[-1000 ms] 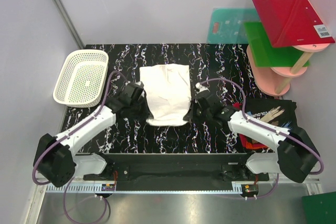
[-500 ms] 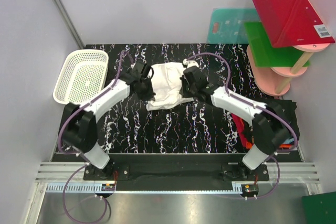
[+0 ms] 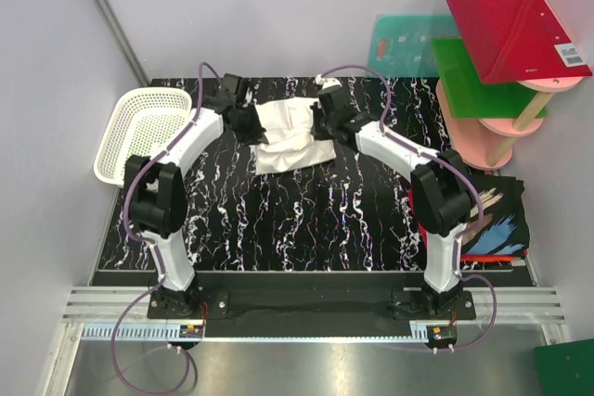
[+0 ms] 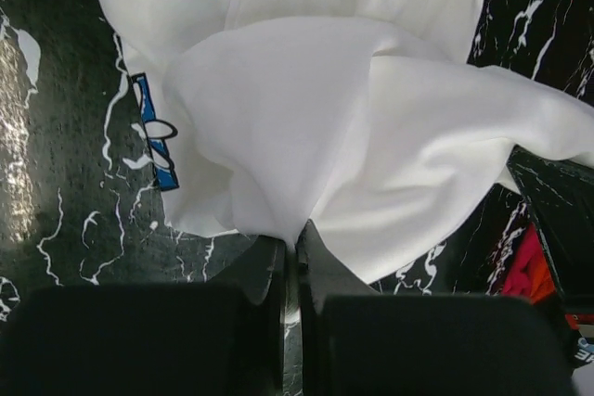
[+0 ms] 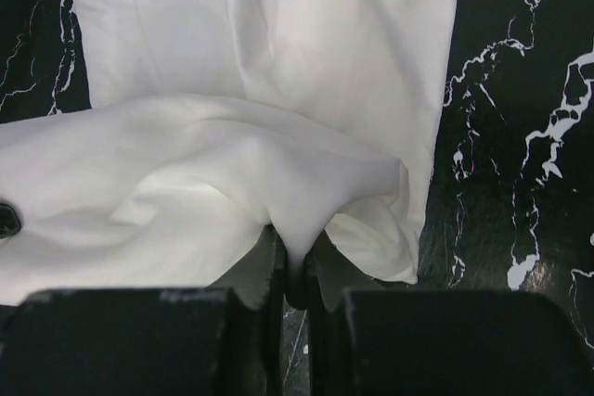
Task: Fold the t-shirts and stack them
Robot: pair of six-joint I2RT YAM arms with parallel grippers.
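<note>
The white t-shirt (image 3: 290, 141) lies at the far middle of the table, its near part folded up and over itself. My left gripper (image 3: 252, 124) is shut on its left edge and my right gripper (image 3: 324, 123) is shut on its right edge. In the left wrist view the jaws (image 4: 295, 240) pinch a peak of white cloth, and a bit of blue print (image 4: 153, 132) shows at the shirt's edge. The right wrist view shows the jaws (image 5: 297, 271) pinching a fold of the same shirt (image 5: 278, 62). A black t-shirt (image 3: 494, 215) with colourful print lies at the right, a red-orange one (image 3: 484, 257) under it.
A white mesh basket (image 3: 144, 132) stands at the far left of the table. Red, green and pink boards (image 3: 510, 44) on a stand overhang the far right corner. Walls close in the left side and the back.
Both arms have stretched out toward the far side, carrying the shirt's near edge up and over the rest of it. The shirt now covers a shorter patch of table.
</note>
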